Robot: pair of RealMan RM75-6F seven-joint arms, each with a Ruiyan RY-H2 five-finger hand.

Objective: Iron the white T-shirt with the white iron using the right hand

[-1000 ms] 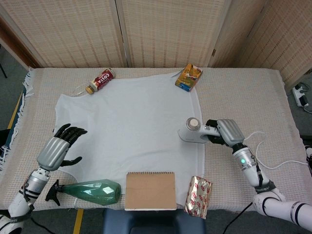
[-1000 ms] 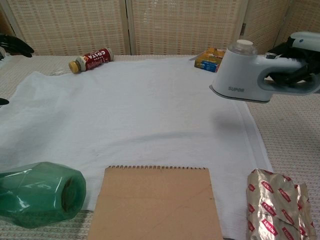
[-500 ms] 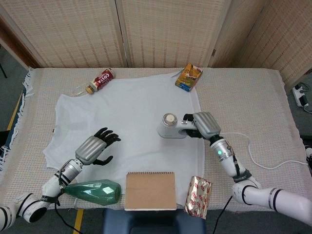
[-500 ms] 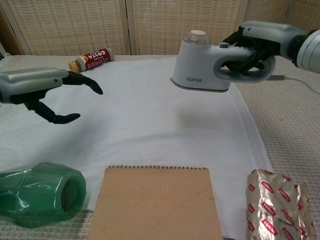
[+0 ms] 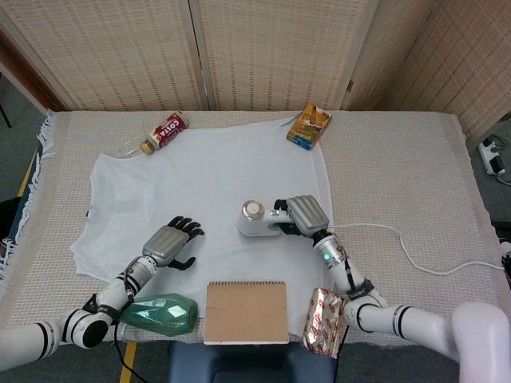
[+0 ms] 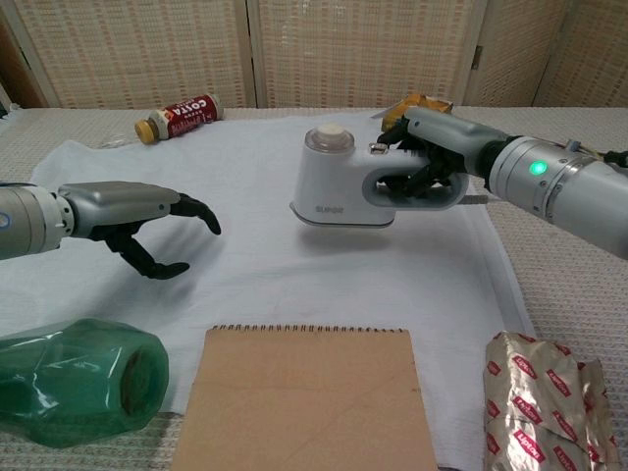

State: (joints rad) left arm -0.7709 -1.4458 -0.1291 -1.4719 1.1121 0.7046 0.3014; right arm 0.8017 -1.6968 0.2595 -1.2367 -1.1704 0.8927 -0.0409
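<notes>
Your right hand (image 6: 432, 147) clenched the iron (image 6: 345, 186) just above the T-shirt (image 5: 200, 191), handle pointing right; left hand (image 6: 137, 221) spread, empty.

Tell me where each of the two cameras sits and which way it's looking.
Head view: high above the near table edge, looking steeply down on the T-shirt; both forearms and hands show.
Chest view: low at the near edge, looking across toward the screens; left hand and right hand show.
Shared: both hands, the iron, notebook.
</notes>
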